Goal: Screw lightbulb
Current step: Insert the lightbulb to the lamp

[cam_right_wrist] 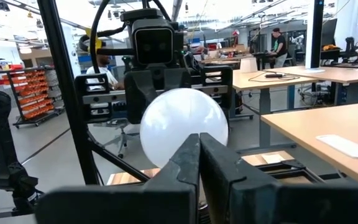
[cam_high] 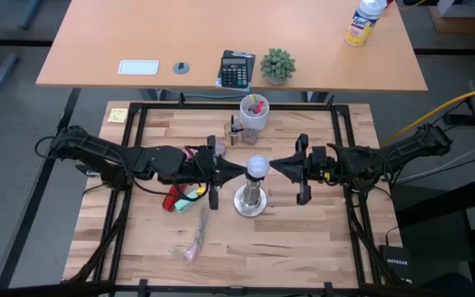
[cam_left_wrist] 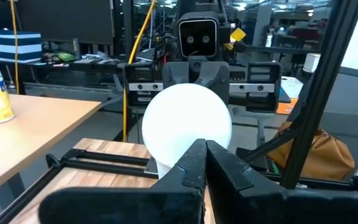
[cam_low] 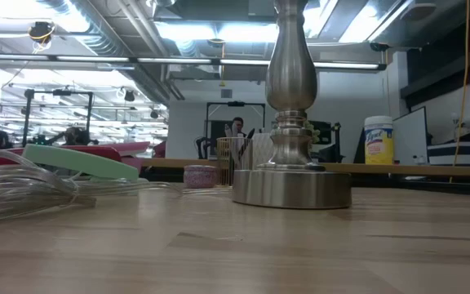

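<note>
The frosted-white lightbulb [cam_high: 257, 167] sits base down in the top of the silvery socket stand [cam_high: 251, 200] at mid-table. Its globe also shows in the left wrist view [cam_left_wrist: 185, 121] and the right wrist view [cam_right_wrist: 182, 124]. The low view shows only the stand's stem and round base [cam_low: 292, 186]. My left gripper [cam_high: 242, 169] is shut, level, with its tips at the globe's left side. My right gripper [cam_high: 274, 169] is shut, level, with its tips at the globe's right side. The two grippers face each other across the bulb. My left gripper's shut fingertips [cam_left_wrist: 199, 149] point level from the table's left at the globe's side; I cannot tell whether they touch it. My right gripper's shut fingertips [cam_right_wrist: 194, 144] point level from the table's right at the globe's other side; I cannot tell whether they touch it.
A white cup [cam_high: 254, 112] with pens stands behind the stand, with a small dark item [cam_high: 233, 132] beside it. A red and green item [cam_high: 181, 197] and a clear plastic bag [cam_high: 193, 242] lie front left. A desk [cam_high: 221, 33] stands beyond the far edge.
</note>
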